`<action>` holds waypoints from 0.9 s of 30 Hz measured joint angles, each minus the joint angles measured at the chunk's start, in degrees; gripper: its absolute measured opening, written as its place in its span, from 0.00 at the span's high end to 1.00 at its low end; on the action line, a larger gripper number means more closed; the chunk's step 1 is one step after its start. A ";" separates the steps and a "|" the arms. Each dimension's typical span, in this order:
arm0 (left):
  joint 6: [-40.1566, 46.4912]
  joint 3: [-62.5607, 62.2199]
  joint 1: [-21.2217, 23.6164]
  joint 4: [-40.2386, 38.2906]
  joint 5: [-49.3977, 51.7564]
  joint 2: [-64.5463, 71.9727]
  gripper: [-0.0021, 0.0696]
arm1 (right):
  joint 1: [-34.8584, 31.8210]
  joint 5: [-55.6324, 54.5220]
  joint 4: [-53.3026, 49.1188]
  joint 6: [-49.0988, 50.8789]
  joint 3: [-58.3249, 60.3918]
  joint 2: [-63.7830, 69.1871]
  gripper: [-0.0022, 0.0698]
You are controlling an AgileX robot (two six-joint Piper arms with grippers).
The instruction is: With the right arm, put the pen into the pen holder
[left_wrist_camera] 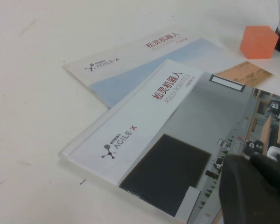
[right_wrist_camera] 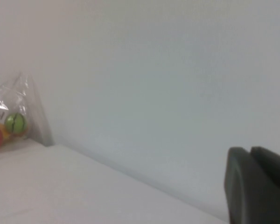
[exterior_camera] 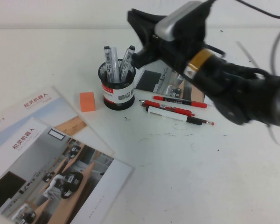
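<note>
Booklets [left_wrist_camera: 144, 135] read "AGILE·X"; right pincer [exterior_camera: 135, 18], pressed together, above pen holder [exterior_camera: 117, 88]; left pincer [left_wrist_camera: 256, 186] shut.

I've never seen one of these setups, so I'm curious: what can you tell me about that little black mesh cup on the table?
The small round black wire-mesh pen holder stands upright on the white table. A red-and-white label band wraps its lower part. Two slim whitish pens with dark tips lean inside, poking above the rim. An orange block sits apart on its left; red pens lie to its right.

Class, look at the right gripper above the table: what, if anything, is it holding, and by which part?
Nothing. The right gripper, raised behind the pen holder, is shut and empty. The left gripper hangs over the brochures, holding nothing visible.
</note>
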 joint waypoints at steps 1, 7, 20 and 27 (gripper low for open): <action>0.00 0.00 0.00 0.00 0.00 0.00 0.97 | -0.02 0.79 0.31 0.00 1.68 -2.26 0.97; 0.00 0.00 0.00 0.00 0.00 0.00 0.97 | -0.02 4.67 1.19 -4.89 18.85 -19.67 0.99; 0.00 0.00 0.00 0.00 0.00 0.00 0.97 | -0.02 34.05 2.99 -6.88 39.29 -57.06 1.00; 0.00 0.00 0.00 0.00 0.00 0.00 0.97 | -0.12 45.42 7.83 -6.17 45.85 -63.83 1.00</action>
